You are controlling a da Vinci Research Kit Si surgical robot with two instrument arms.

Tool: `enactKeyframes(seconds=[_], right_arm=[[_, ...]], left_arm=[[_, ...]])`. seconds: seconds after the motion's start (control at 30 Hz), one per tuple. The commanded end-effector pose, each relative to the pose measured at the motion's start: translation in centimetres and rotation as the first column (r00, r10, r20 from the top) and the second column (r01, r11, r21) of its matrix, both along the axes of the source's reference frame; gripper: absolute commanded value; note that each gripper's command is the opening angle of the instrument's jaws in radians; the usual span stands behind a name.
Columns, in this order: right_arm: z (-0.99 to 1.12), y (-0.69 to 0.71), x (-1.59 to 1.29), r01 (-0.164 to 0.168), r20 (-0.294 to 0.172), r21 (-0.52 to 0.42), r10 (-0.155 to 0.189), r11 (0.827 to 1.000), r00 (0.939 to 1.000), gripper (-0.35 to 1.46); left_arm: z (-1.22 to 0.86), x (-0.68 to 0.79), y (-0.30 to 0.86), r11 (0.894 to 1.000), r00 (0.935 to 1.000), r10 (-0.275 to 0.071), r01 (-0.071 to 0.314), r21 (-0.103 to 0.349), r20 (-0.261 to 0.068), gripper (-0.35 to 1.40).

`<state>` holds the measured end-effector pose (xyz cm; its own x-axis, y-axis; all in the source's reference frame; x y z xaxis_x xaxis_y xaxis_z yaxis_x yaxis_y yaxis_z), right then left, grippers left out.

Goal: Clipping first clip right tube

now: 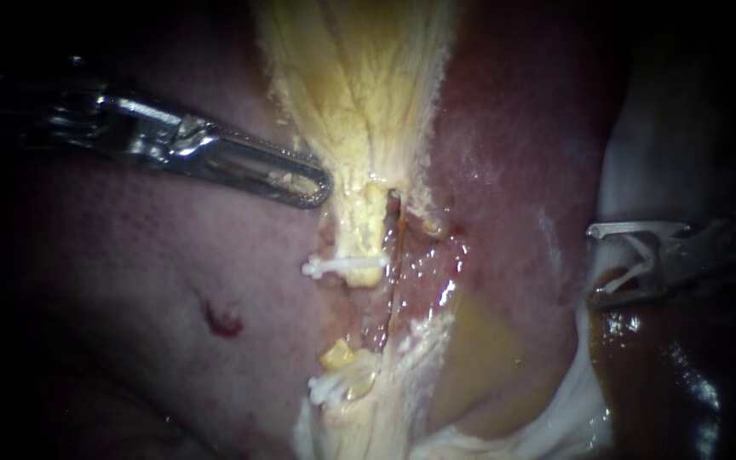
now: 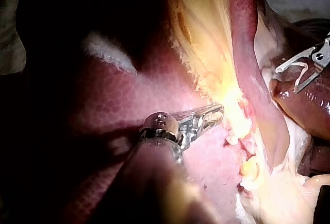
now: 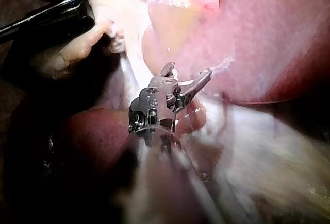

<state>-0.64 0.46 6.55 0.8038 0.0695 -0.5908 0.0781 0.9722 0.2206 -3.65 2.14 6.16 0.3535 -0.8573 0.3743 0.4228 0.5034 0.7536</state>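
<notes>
Nearest the camera, the left instrument point(image 1: 317, 183) is laid across the liver point(image 1: 129, 281), its end effector pressed together and its tip touching the yellow tissue point(image 1: 359, 85). An upper clip point(image 1: 342, 267) is seen across the yellow left tube point(image 1: 370, 226), with a lower clip point(image 1: 334, 388) beneath. The thin brownish right tube point(image 1: 395, 264) is found just beside it. Well apart, the right instrument point(image 1: 596, 264) is seen with its end effector spread, pinching a loaded clip point(image 1: 632, 272).

Polished metal was seen on the left instrument point(image 1: 321, 186) and right instrument point(image 1: 591, 264). The white clip point(image 1: 645, 260) held in the latter looked smooth plastic; the liver point(image 1: 129, 281) was wet and glossy.
</notes>
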Motion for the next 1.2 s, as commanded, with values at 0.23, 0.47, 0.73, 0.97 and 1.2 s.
enactKeyframes(seconds=[0.23, 0.47, 0.73, 0.97, 1.2], right_arm=[[-0.01, 0.00, 0.01, 0.000, 0.000, 0.000, 0.000, 1.000, 1.0000, 0.50], [-0.01, 0.00, 0.01, 0.001, -0.001, 0.003, -0.001, 1.000, 1.0000, 0.50], [-0.02, 0.00, 0.01, 0.001, -0.001, 0.003, -0.001, 1.000, 1.0000, 0.50], [-0.02, 0.00, 0.02, 0.002, 0.002, 0.004, -0.002, 1.000, 1.0000, 0.50], [-0.04, 0.01, 0.05, -0.008, -0.047, 0.027, 0.009, 1.000, 0.9989, 0.50]], left_arm=[[-0.09, 0.15, 0.02, 1.000, 0.9999, 0.008, -0.008, 0.005, 0.007, -0.35], [-0.37, 0.39, 0.17, 1.000, 0.9999, -0.012, 0.012, 0.001, -0.008, -0.35], [-0.57, 0.58, 0.29, 0.999, 0.9993, -0.036, 0.036, -0.005, -0.008, -0.35], [-0.57, 0.63, 0.28, 0.999, 0.9994, -0.034, 0.034, -0.004, -0.007, -0.35], [-0.57, 0.63, 0.28, 0.999, 0.9994, -0.034, 0.034, -0.005, -0.007, -0.35]])
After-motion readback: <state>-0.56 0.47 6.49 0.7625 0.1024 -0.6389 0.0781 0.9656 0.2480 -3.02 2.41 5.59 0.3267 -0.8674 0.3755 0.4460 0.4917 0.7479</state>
